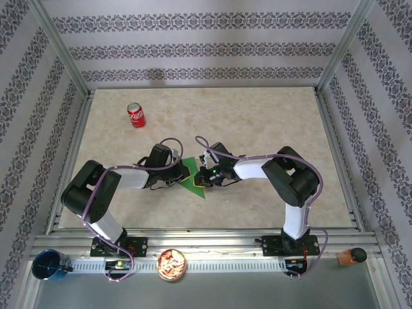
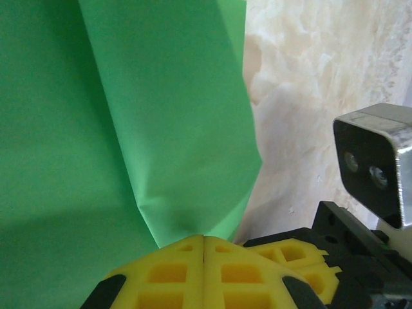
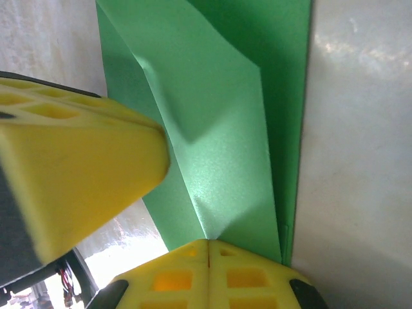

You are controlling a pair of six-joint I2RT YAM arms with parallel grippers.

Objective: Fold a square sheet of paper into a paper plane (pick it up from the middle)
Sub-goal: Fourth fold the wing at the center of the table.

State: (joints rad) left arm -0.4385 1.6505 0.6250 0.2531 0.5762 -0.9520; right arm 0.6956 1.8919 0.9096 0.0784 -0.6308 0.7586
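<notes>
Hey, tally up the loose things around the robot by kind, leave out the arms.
Red soda can: 1
Green paper sheet: 1
Blue cup: 1
Filled bowl: 1
Small orange item, unclear what: 1
Total: 5

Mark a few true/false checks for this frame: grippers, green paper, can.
1. The left gripper and the right gripper are both shut on the green paper. True.
2. The red soda can lies tipped over on the paper. False: it stands upright on the bare table, toward the far left, apart from the paper.
3. The paper shows folded layers and creases. True.
4. The paper sits at the table's far edge. False: it is around mid-table, between the two grippers.
</notes>
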